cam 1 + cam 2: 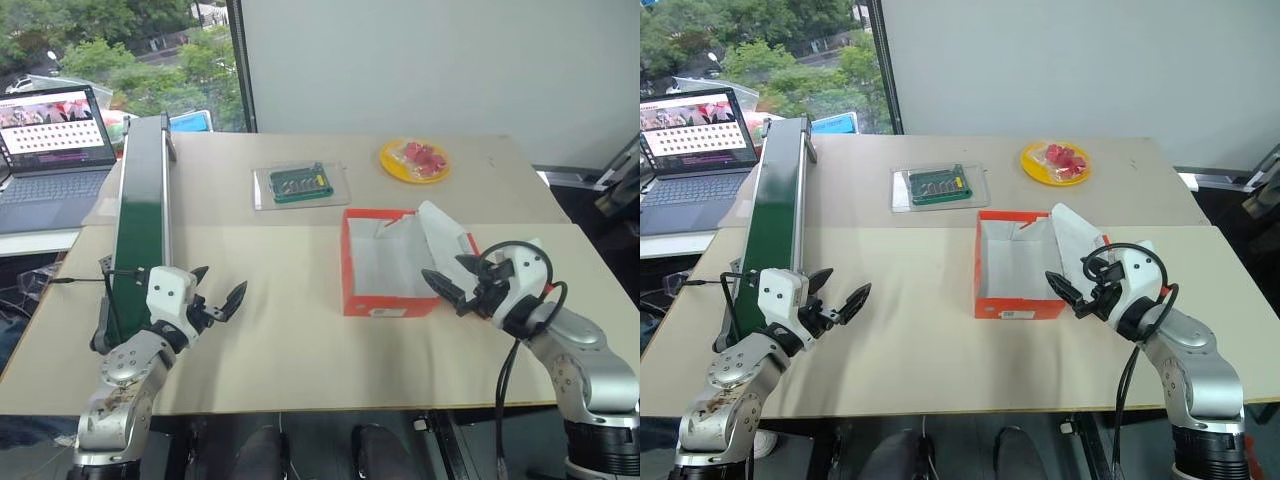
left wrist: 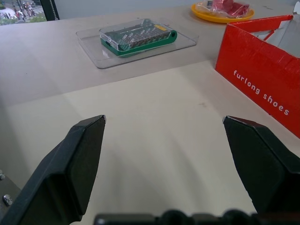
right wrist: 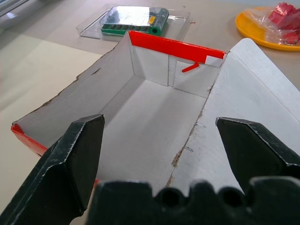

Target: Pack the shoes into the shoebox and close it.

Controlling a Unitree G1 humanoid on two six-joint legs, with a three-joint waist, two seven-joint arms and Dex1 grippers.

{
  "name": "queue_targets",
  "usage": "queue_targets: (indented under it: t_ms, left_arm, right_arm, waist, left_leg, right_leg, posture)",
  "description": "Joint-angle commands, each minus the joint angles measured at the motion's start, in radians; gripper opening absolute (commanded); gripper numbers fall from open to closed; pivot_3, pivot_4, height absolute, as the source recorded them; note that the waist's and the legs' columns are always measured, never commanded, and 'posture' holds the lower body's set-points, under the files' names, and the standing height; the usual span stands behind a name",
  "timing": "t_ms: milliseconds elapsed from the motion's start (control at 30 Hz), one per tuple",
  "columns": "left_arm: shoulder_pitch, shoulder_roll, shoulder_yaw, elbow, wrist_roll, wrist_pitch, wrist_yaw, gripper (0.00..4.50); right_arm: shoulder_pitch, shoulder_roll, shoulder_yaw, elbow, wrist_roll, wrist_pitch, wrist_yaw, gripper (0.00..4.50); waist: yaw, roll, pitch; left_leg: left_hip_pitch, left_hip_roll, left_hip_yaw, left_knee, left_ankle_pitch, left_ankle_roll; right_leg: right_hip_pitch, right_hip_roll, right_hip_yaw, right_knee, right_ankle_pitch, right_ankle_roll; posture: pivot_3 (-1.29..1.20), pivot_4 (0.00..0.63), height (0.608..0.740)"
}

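Left eye view: left gripper (image 1: 215, 304) lower left, reaching forward over bare table (image 1: 300, 340), fingers spread, holding nothing. Right gripper (image 1: 455, 291) lower right, angled toward frame centre, fingers spread, empty, just beside the shoebox (image 1: 385, 262). Shoebox sits centre-right, lid open toward the right, white inside, no shoes in it. Clear tray with green bit case upper centre, yellow plate (image 1: 414, 161) upper right, conveyor (image 1: 138, 215) left, laptop (image 1: 55, 140) upper left.

Shoebox (image 1: 388, 268) sits right of centre on the table (image 1: 290, 320), lid swung open toward the right. Behind it, clear tray (image 1: 300, 186) with green bit case to the left, plate (image 1: 414, 161) to the right. Conveyor (image 1: 140, 215) runs along the table's left edge, laptop (image 1: 52, 150) beyond it.
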Motion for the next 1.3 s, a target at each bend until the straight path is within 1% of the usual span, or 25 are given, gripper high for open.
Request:
queue_targets:
  t_ms: [33,167,400,533,633,767,900,1067,1167,1300]
  left_arm:
    - [-0.02,-0.002,-0.005,-0.003,0.004,-0.019,0.0,4.28]
    - [-0.06,-0.003,0.025,0.032,-0.001,0.001,0.029,4.28]
    - [-0.109,0.017,0.078,0.039,0.022,0.069,0.117,4.28]
    - [-0.125,0.01,0.121,0.019,0.042,0.085,0.194,4.28]
    - [-0.116,0.005,0.13,-0.003,0.04,0.098,0.222,4.28]
    - [-0.077,-0.021,0.162,-0.036,0.049,0.128,0.285,4.28]
    - [-0.049,-0.057,0.186,-0.057,0.048,0.148,0.336,4.28]
    - [-0.034,-0.083,0.185,-0.055,0.048,0.141,0.357,4.28]
    - [-0.059,-0.083,0.189,-0.025,0.053,0.133,0.366,4.28]
    - [-0.103,-0.065,0.204,0.022,0.059,0.136,0.371,4.28]
  right_arm:
    - [0.004,-0.01,-0.02,-0.001,-0.012,-0.049,0.0,4.46]
    - [-0.041,-0.015,0.024,0.026,-0.041,-0.074,0.008,4.46]
    - [-0.216,0.002,0.104,0.143,-0.062,-0.112,0.054,4.46]
    - [-0.334,0.048,0.167,0.255,-0.086,-0.158,0.078,4.46]
    - [-0.374,0.071,0.191,0.303,-0.101,-0.186,0.086,4.46]
    - [-0.441,0.127,0.221,0.371,-0.109,-0.203,0.084,4.46]
    - [-0.458,0.159,0.232,0.385,-0.107,-0.194,0.086,4.46]
    - [-0.471,0.2,0.266,0.384,-0.107,-0.182,0.099,4.46]
    - [-0.471,0.224,0.283,0.358,-0.095,-0.162,0.102,4.46]
    - [-0.471,0.227,0.308,0.345,-0.103,-0.166,0.126,4.46]
  waist:
    - [0.0,0.0,0.0]
    - [0.0,0.0,0.0]
    - [-0.005,0.0,0.0]
    - [-0.003,0.0,0.0]
    - [-0.002,0.0,0.0]
    - [-0.002,0.0,0.0]
    - [-0.002,0.0,0.0]
    - [-0.002,0.0,0.0]
    - [-0.002,0.0,0.0]
    - [-0.001,0.0,0.0]
  left_leg:
    - [0.0,0.0,0.0,0.0,0.0,0.0]
    - [0.0,0.0,0.0,0.0,0.0,0.0]
    - [0.0,0.0,0.0,0.0,0.0,0.0]
    - [0.0,0.0,0.0,0.0,0.0,0.0]
    - [0.0,0.0,0.0,0.0,0.0,0.0]
    - [-0.001,0.0,0.0,0.0,0.0,0.0]
    - [-0.001,0.001,0.0,0.0,0.0,-0.001]
    - [-0.001,0.0,0.0,0.0,0.0,-0.001]
    - [-0.001,0.001,0.0,-0.001,0.0,-0.001]
    - [-0.001,0.0,0.0,-0.001,0.0,-0.001]
  right_leg:
    - [0.0,0.0,0.0,0.0,0.0,0.0]
    - [0.0,0.0,0.0,0.0,0.0,0.0]
    - [0.0,0.001,0.0,0.0,0.0,0.0]
    - [0.0,0.001,0.0,0.0,0.0,0.0]
    - [-0.001,0.001,0.0,0.001,0.0,0.0]
    - [-0.001,0.0,-0.001,0.001,0.0,0.0]
    - [-0.001,-0.001,-0.001,0.001,0.0,0.0]
    - [-0.001,-0.001,-0.001,0.001,0.0,0.0]
    - [-0.001,-0.001,-0.001,0.001,0.0,0.0]
    - [-0.001,-0.001,-0.001,0.001,0.001,0.0]
  posture:
    - [0.0,0.15,0.74]
    - [0.0,0.15,0.74]
    - [0.0,0.15,0.74]
    - [0.0,0.15,0.74]
    - [0.0,0.15,0.74]
    - [0.0,0.15,0.74]
    - [0.0,0.15,0.74]
    - [0.0,0.15,0.74]
    - [0.0,0.15,0.74]
    - [0.0,0.15,0.74]
